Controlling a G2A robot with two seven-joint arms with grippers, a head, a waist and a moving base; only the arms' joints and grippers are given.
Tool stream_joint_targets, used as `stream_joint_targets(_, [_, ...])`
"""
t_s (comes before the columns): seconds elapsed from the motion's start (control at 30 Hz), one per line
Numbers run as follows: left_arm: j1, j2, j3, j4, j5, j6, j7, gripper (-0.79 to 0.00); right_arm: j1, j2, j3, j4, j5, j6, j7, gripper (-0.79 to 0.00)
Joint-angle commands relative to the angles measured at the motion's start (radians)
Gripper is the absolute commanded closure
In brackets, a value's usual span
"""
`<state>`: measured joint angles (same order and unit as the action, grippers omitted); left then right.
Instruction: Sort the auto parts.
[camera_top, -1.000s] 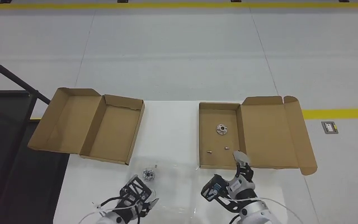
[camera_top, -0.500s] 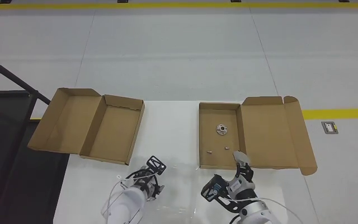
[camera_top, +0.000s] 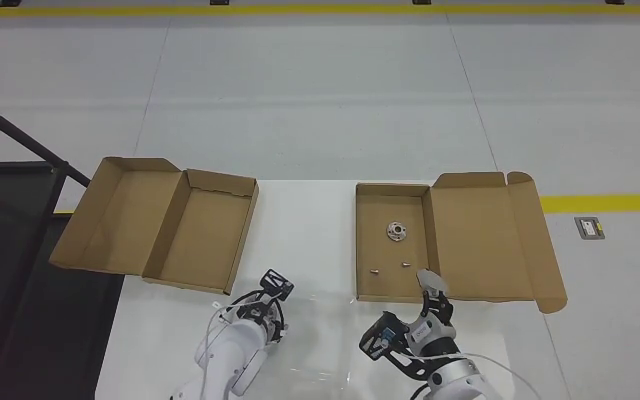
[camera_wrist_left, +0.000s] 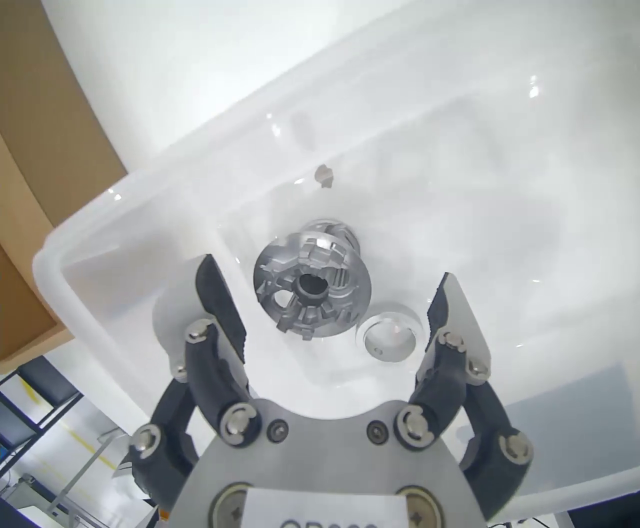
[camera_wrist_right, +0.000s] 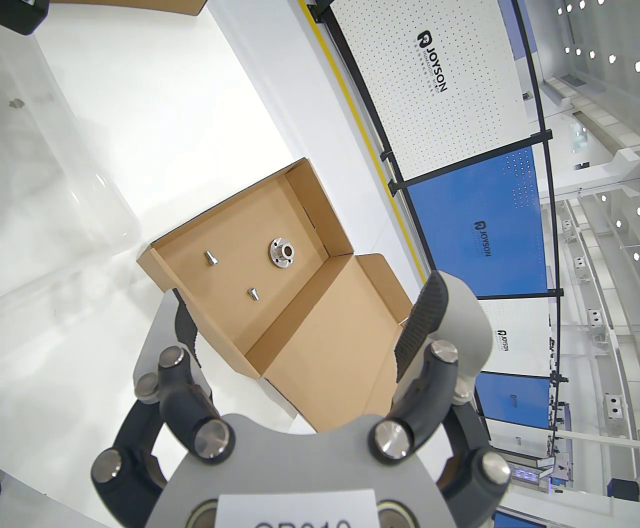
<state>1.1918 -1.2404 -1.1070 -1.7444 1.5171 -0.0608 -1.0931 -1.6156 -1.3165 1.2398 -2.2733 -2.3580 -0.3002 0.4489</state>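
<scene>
A toothed metal gear lies in a clear plastic bin, with a small silver ring beside it and a tiny nut farther off. My left gripper hangs open just above the gear, one finger on each side, touching nothing; from above, the left gripper covers the gear. The right cardboard box holds a round flange and two small bolts. My right gripper stands open and empty at that box's near edge, the flange ahead of it.
An empty open cardboard box lies at the table's back left, lid folded outward. The right box's lid lies flat to the right. The bin sits on the white table between the arms, near the front edge.
My left arm has swung forward from the table's near edge, and its open gripper now sits over the gear in the bin. The right arm has stayed put.
</scene>
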Motion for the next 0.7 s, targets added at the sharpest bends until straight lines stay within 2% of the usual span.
stream_joint_targets(0.0, [-0.001,-0.001,-0.001,0.002,0.0,0.002,0.001,-0.114,0.0,0.0,0.0,0.0,0.0,0.0,0.0,-0.785])
stream_joint_targets(0.03, [-0.001,-0.002,-0.001,0.002,0.002,0.003,0.001,-0.031,0.0,0.0,0.0,0.0,0.0,0.0,0.0,-0.785])
stream_joint_targets(0.07, [-0.001,-0.003,-0.001,0.002,0.003,0.003,0.001,0.0,0.0,0.0,0.0,0.0,0.0,0.0,0.0,-0.785])
stream_joint_targets(0.23, [0.006,-0.004,-0.006,-0.005,0.003,-0.001,-0.004,0.0,0.0,0.0,0.0,0.0,0.0,0.0,0.0,-0.785])
stream_joint_targets(0.33, [0.02,-0.003,-0.016,-0.04,0.006,-0.005,-0.004,0.0,0.0,0.0,0.0,0.0,0.0,0.0,0.0,-0.785])
stream_joint_targets(0.5, [0.095,0.006,-0.058,-0.187,0.009,-0.032,0.002,0.0,0.0,0.0,0.0,0.0,0.0,0.0,0.0,-0.785])
stream_joint_targets(0.67, [0.203,0.02,-0.141,-0.373,-0.006,-0.061,0.024,0.0,0.0,0.0,0.0,0.0,0.0,0.0,0.0,-0.785])
